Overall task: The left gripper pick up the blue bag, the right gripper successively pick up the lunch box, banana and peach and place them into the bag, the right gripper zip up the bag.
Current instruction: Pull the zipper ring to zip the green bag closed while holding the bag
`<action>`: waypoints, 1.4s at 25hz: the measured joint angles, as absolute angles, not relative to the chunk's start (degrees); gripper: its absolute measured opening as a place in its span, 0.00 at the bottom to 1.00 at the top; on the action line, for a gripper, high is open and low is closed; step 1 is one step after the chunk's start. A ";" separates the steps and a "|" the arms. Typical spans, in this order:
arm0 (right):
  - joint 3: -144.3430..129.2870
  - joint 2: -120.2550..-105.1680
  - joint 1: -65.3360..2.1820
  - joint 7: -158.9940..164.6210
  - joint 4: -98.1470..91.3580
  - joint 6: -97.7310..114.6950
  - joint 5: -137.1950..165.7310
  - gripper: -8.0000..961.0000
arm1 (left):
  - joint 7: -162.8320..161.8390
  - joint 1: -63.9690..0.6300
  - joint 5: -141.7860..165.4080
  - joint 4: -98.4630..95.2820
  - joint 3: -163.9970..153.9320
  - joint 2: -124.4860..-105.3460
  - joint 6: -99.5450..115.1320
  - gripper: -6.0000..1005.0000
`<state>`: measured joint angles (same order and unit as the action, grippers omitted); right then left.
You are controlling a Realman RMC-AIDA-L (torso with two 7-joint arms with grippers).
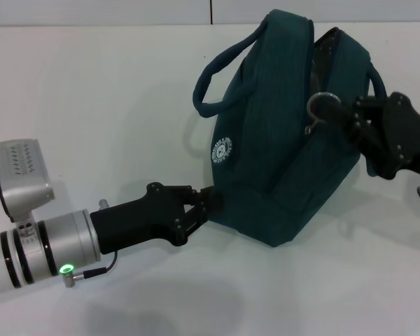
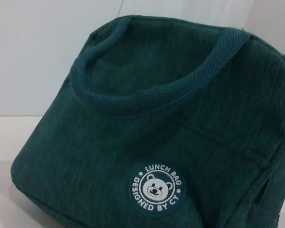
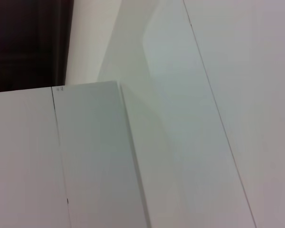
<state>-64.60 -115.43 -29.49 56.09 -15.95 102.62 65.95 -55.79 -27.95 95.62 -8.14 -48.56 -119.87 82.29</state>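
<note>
Closest in, on the robot's left: silver left arm lying low over the white table (image 1: pixel 126 105), green light lit on its cuff. Black left gripper (image 1: pixel 208 208) at the end of it, fingers pinching the lower corner of the blue bag (image 1: pixel 280 140). Bag standing on the table, tipped a little, just past the gripper. Round white bear badge (image 1: pixel 224 151) on the near side, seen close in the left wrist view as the same badge (image 2: pixel 156 186) reading "LUNCH BAG DESIGNED BY CY". One carry handle (image 1: pixel 220 70) looping out from the near side; in the left wrist view that handle (image 2: pixel 152 97) hanging across the cloth. Top of the bag partly open, dark gap showing. Farther back, on the robot's right: black right gripper (image 1: pixel 320 110) up at the bag's top edge by the zipper. Fingers pressed together there. Right wrist view: only white panels and a dark strip.
</note>
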 joint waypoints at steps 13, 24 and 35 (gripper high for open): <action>-64.02 -115.22 -29.70 62.32 -19.63 97.59 63.18 0.02 | -57.10 -26.50 95.62 -8.57 -49.56 -119.81 82.73 0.11; -63.98 -114.92 -31.34 63.79 -20.52 97.46 62.91 0.02 | -59.33 -26.23 95.68 -9.26 -50.32 -119.53 84.36 0.11; -68.62 -115.39 -34.95 63.91 -20.83 95.62 63.47 0.02 | -58.98 -25.68 93.93 -9.32 -49.75 -119.67 83.82 0.11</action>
